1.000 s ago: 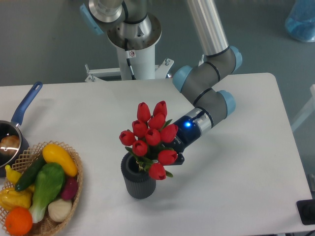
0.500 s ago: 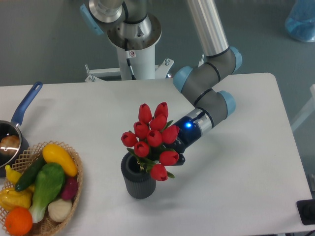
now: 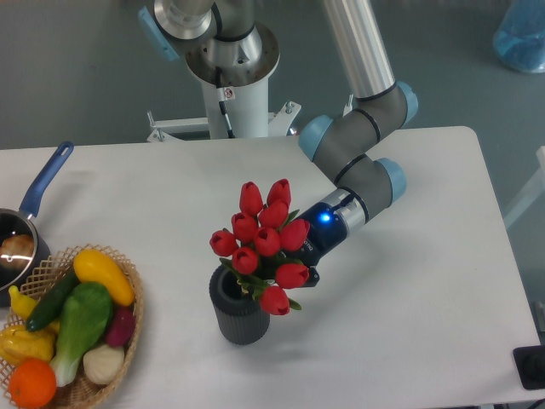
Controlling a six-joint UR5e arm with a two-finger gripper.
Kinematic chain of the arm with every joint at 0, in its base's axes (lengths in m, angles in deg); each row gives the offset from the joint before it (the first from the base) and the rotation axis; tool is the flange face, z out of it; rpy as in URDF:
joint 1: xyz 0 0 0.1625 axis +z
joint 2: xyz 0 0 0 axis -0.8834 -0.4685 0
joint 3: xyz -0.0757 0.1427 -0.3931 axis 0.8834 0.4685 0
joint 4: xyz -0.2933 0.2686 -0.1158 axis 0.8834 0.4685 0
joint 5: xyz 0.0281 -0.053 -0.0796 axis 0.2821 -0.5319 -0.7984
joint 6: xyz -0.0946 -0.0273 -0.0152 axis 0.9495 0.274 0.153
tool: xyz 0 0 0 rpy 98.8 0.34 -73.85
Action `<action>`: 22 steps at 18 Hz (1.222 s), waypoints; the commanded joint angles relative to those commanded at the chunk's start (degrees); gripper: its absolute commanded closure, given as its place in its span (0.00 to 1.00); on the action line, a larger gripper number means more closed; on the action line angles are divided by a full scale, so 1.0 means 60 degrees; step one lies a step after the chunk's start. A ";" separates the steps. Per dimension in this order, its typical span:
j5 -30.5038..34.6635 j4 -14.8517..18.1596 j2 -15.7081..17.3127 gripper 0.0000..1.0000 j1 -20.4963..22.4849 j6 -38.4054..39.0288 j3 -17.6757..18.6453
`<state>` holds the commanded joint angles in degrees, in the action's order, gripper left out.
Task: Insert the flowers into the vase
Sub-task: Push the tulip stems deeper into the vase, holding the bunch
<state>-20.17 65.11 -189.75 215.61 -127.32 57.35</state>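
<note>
The flowers point(image 3: 266, 240), a bunch of red tulips with green leaves, lean over the right side of the vase's rim. Their lower ends reach down toward its opening. The vase point(image 3: 239, 313) is a dark grey ribbed cylinder standing upright on the white table, left of centre near the front. My gripper point(image 3: 305, 260) comes in from the right, just behind the bunch. Its dark body with a blue light shows, but the buds hide its fingers. The bunch hangs from it, so it is shut on the stems.
A wicker basket point(image 3: 128, 328) with fake vegetables and fruit sits at the front left. A dark pot with a blue handle point(image 3: 44, 181) is at the left edge. The robot's white base post point(image 3: 237, 94) stands at the back of the table.
The tulip bunch has shifted a few pixels right and down toward the vase. The vase has not moved.
</note>
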 joint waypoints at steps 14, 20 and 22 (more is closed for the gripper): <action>0.0059 -0.0015 -0.0044 0.76 -0.0015 -0.0073 -0.0015; 0.0059 -0.0015 -0.0029 0.62 0.0015 -0.0103 -0.0015; 0.0044 -0.0015 -0.0029 0.58 0.0015 -0.0103 -0.0015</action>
<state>-19.90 65.02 -189.92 215.69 -127.94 57.26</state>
